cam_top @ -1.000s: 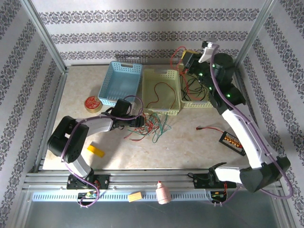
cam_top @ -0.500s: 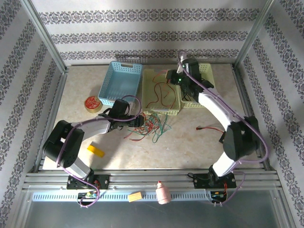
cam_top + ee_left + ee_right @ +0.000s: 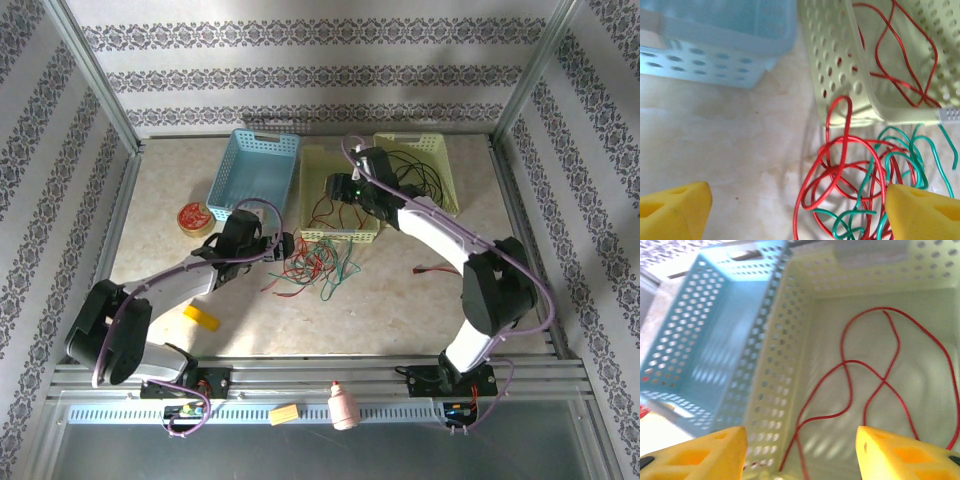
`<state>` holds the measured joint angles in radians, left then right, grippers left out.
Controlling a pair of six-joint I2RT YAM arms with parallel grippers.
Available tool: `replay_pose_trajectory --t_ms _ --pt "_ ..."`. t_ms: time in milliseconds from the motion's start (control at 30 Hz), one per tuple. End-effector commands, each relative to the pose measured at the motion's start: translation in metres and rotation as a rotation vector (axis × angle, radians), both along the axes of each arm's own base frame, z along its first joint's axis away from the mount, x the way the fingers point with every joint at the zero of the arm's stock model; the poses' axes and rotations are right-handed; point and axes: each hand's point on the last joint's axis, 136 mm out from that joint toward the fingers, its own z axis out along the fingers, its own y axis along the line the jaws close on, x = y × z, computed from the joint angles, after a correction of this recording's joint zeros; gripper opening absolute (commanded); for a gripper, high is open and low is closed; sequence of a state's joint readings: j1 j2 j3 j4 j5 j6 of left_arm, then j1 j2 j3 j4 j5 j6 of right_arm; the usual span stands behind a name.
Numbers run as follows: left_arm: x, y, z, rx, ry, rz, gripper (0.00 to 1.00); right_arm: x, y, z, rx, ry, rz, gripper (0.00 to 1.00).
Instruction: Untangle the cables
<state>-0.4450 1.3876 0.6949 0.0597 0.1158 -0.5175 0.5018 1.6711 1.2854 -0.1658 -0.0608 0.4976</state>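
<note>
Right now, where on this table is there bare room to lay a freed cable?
Bare tabletop lies between the cable tangle and the near rail, right of the yellow block; also behind the tape roll, beside the blue basket. Crowded: the tangle before the green basket.

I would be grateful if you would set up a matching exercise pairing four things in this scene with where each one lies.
Things:
1. lone red cable
2. black cables
3. red and green tangle
4. red tape roll

Places:
A. on the table, left of the blue basket
B. in the right-hand basket
C. in the middle pale green basket
D. on the table in front of the baskets

Pairs: 1-C, 2-B, 3-D, 4-A
</note>
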Motion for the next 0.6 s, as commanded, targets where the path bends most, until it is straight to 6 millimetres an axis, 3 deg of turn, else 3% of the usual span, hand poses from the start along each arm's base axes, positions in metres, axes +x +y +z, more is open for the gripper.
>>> replay_pose_trajectory --t_ms 0,133,267,400,567 --pt "0.003 0.035 0.003 0.013 -0.007 0.181 0.90 -0.032 0.021 0.011 -0.093 -0.057 0.139 0.56" --pt "-0.006 0.061 0.003 0.057 0.000 0.281 0.90 -0.085 0.072 -0.013 -0.059 0.051 0.372 0.42" --pt "-0.022 0.092 -0.003 0.120 0.038 0.407 0.90 -0.116 0.102 -0.040 -0.054 0.142 0.479 0.36" --pt "-0.030 0.105 -0.008 0.113 0.048 0.453 0.90 -0.126 0.116 -0.057 -0.089 0.209 0.518 0.37" --pt "-0.029 0.096 -0.012 0.097 0.057 0.406 0.90 -0.120 0.111 -0.074 -0.121 0.325 0.491 0.39"
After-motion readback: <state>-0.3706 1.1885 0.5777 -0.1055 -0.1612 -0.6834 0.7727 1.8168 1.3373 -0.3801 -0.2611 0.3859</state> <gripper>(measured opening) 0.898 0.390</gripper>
